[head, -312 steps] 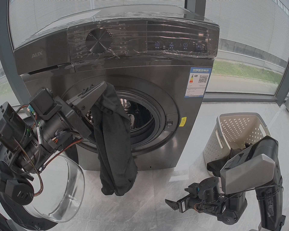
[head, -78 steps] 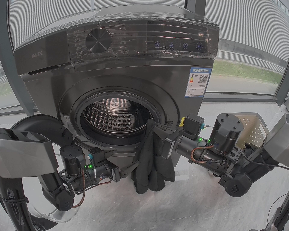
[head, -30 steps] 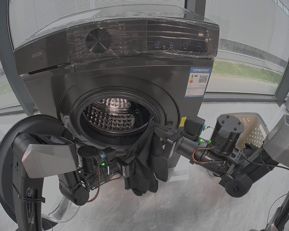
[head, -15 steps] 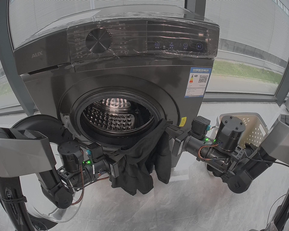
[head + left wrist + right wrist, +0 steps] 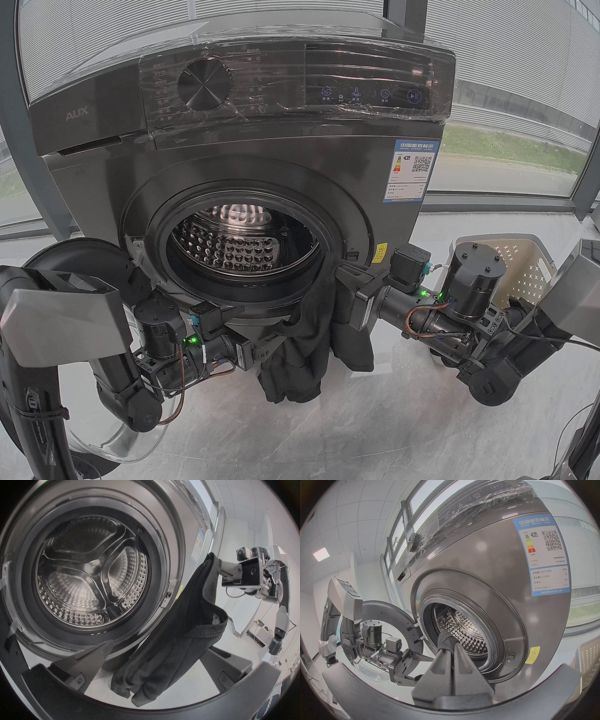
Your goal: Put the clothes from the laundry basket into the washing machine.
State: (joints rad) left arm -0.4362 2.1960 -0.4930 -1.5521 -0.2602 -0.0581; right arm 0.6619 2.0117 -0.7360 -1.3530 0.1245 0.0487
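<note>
The floppy black cloth garment (image 5: 300, 369) could slip to the shiny grey floor (image 5: 375, 431), because most of it hangs below the right jaws, outside the big grey metal washing machine (image 5: 250, 150). The right jaws are pinched tight on its top edge. The left jaws are spread wide, holding nothing, with the cloth hanging just in front of them.

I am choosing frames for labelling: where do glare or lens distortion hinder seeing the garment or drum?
Head view: light glints on the film-wrapped control panel and the drum; garment plain. Left wrist view: strong fisheye bending, black corners, shiny drum. Right wrist view: same bending; the right gripper covers most of the garment.
</note>
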